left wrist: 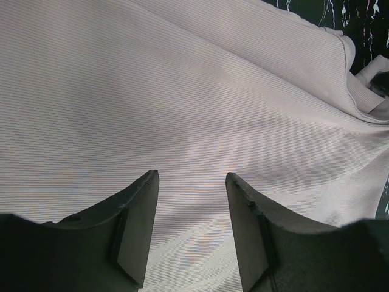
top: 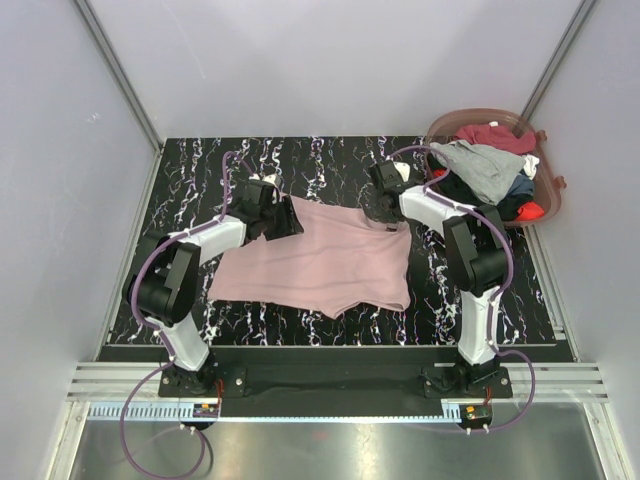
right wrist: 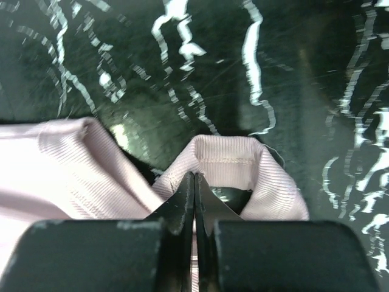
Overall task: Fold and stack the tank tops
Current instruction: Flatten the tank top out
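Observation:
A dusty pink tank top (top: 320,262) lies spread flat on the black marbled table (top: 200,170). My left gripper (top: 286,219) hovers open over its far left corner; in the left wrist view the open fingers (left wrist: 137,213) frame ribbed pink cloth (left wrist: 182,91) with nothing held. My right gripper (top: 385,207) is at the top's far right corner, shut on a pink shoulder strap (right wrist: 234,159), which loops over the closed tips of the right gripper (right wrist: 194,177). Grey (top: 487,166), maroon (top: 497,136), black (top: 466,190) and red (top: 532,211) tops are heaped in the basket.
The round brownish translucent basket (top: 553,186) stands at the far right corner of the table, close behind my right arm. Grey walls with metal rails enclose the table on the left, back and right. The arm bases sit at the near edge.

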Available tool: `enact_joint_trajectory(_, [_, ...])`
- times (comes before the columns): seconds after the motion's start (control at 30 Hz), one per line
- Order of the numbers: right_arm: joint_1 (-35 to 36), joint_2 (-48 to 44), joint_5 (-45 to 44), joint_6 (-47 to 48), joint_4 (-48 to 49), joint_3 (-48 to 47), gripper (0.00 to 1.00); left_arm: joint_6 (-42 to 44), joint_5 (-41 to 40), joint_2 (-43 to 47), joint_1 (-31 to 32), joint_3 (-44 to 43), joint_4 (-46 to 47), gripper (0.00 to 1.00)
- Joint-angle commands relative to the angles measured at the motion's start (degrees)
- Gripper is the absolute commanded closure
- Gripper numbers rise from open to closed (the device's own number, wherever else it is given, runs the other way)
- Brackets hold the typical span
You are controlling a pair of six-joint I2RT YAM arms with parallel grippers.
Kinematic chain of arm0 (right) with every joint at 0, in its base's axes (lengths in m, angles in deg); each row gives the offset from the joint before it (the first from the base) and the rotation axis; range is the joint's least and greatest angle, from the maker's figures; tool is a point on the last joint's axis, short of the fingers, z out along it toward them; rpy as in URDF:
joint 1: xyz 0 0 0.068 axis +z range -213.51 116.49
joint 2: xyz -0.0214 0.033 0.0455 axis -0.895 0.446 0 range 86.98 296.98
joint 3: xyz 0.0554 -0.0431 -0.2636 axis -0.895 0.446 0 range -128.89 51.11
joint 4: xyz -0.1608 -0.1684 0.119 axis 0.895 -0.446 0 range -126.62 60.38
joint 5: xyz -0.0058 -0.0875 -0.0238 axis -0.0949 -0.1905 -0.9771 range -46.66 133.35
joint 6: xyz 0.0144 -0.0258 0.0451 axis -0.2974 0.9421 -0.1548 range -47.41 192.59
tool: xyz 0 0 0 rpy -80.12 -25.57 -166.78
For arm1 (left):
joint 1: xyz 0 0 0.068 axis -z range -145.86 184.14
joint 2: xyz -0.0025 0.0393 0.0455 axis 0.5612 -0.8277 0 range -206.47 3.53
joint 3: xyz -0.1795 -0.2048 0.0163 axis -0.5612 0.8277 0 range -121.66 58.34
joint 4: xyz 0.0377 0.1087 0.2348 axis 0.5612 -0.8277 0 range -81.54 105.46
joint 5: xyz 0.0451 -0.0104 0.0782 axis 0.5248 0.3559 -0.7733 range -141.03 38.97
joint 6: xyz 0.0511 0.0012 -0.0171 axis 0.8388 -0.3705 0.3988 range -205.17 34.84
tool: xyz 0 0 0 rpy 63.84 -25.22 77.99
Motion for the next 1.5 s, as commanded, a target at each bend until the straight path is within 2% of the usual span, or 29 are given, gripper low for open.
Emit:
enact_joint_trajectory(0.0, [-2.15, -0.32, -5.28, -2.14, -1.00, -3.57, 1.00, 0.26, -2.22, 2.43, 0.08, 0.42, 1.85, 0.47])
enact_joint_trajectory(0.13, [-3.55, 1.18, -7.66, -3.02, -4.59, -8.04, 1.00, 0.00, -3.27, 1.03, -0.45, -0.45, 0.18, 0.49])
enact_joint_trajectory(0.33, [-4.70, 2.23, -9.77, -4.16, -5.83, -9.72, 0.99, -0.27, -4.50, 1.37, -1.15, -0.02, -0.17, 0.51])
enact_joint_trajectory(0.37, [-5.13, 2.32, -9.51, -4.08, -5.75, -9.81, 0.92, -0.27, -5.20, 1.55, -1.15, -0.02, -0.17, 0.51])
enact_joint_trajectory(0.4, [-5.31, 2.23, -9.25, -3.99, -5.92, -9.98, 0.70, -0.36, -5.64, 1.72, -1.24, 0.16, -0.26, 0.51])
enact_joint_trajectory(0.43, [-5.31, 1.80, -8.98, -3.81, -5.75, -9.90, 0.59, -0.18, -6.00, 2.16, -1.41, 0.51, 0.00, 0.51])
enact_joint_trajectory(0.47, [-5.23, 1.27, -8.55, -3.64, -5.31, -9.55, 0.56, -0.09, -7.04, 2.42, -1.50, 0.60, 0.00, 0.51])
enact_joint_trajectory(0.63, [-5.31, -2.77, -1.96, 0.14, 1.72, -6.38, 0.54, 1.57, -14.16, 5.67, -2.73, 0.69, -2.10, 0.46])
enact_joint_trajectory(0.67, [-5.31, -2.69, 0.83, 0.84, 1.81, -6.82, 0.55, 1.66, -15.22, 6.03, -3.26, 0.42, -2.54, 0.42])
enact_joint_trajectory(0.8, [-5.23, -1.20, 9.63, 2.16, 3.39, -9.89, 0.55, 0.18, -13.56, 7.00, -8.95, -0.63, -3.07, 0.36])
enact_joint_trajectory(0.97, [-5.22, 2.49, 18.87, 2.43, 4.36, -12.88, 0.45, -1.85, -10.57, 5.60, -13.80, -3.09, -2.81, 0.29])
enact_joint_trajectory(1.0, [-5.31, 3.11, 19.66, 2.43, 4.19, -14.02, 0.45, -1.94, -10.57, 4.37, -14.42, -5.01, -3.07, 0.24])
enact_joint_trajectory(1.17, [-5.31, 7.85, 23.88, 1.90, 2.96, -18.15, 0.44, -1.68, -10.66, -0.73, -15.74, -11.96, -6.06, 0.13])
enact_joint_trajectory(1.47, [-5.31, 14.45, 22.93, 1.90, -1.35, -26.24, 0.39, -0.71, -10.57, -10.66, -16.62, -24.09, -10.72, 0.10])
